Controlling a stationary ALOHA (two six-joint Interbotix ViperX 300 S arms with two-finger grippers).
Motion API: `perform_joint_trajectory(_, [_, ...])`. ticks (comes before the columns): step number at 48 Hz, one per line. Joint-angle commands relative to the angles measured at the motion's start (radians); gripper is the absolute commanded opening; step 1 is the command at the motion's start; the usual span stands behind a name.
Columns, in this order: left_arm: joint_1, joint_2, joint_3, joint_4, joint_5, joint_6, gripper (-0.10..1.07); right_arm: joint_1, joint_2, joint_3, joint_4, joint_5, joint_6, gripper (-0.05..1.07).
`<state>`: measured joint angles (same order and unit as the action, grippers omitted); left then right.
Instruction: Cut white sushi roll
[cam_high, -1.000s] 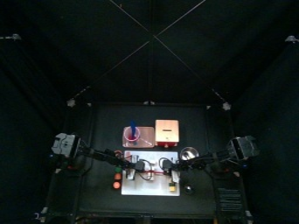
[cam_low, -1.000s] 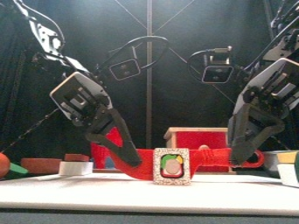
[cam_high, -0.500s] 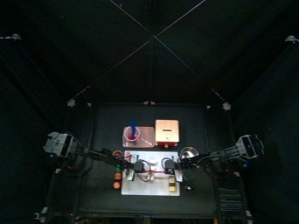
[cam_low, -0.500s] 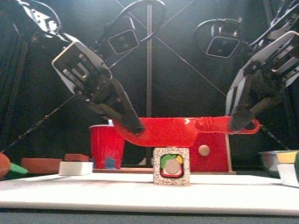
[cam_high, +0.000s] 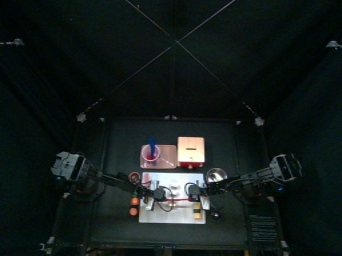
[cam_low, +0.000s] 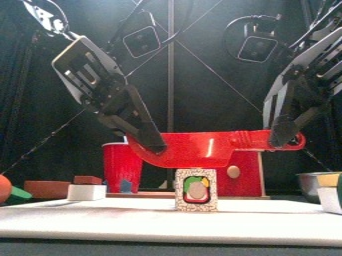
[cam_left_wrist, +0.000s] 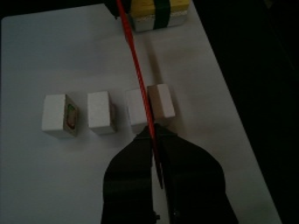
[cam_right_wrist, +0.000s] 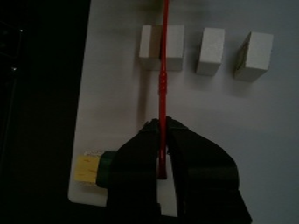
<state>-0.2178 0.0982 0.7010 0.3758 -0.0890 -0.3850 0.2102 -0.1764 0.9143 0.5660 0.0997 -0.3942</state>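
A red knife (cam_low: 221, 147) is being held level above the white sushi roll (cam_low: 197, 190) by both the left hand (cam_low: 150, 148) and the right hand (cam_low: 281, 138).

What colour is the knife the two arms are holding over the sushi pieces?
Red. The knife shows best in the front view, held level between both arms.

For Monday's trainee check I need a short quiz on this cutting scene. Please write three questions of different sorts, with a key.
1. True or false: the red knife lies flat on the cutting board.
2. What holds the knife? A: one gripper. B: both grippers. C: nothing.
3. Short answer: what stands on the board below the knife?

Key
1. False; it is held up, clear of the board.
2. B; the left gripper and right gripper, jaws shut on it.
3. The white sushi roll.
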Motion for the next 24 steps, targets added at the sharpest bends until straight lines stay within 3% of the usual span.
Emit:
perform_joint_trajectory(1, [-0.012, -0.005, -0.014, 0.0, 0.0, 0.006, 0.34, 0.006, -0.005, -0.014, 0.0, 0.002, -0.003, 0.37])
perform_joint_trajectory(24, [-0.015, 0.051, -0.014, -0.002, 0.02, 0.005, 0.34, 0.017, 0.044, -0.017, 0.011, 0.002, -0.002, 0.37])
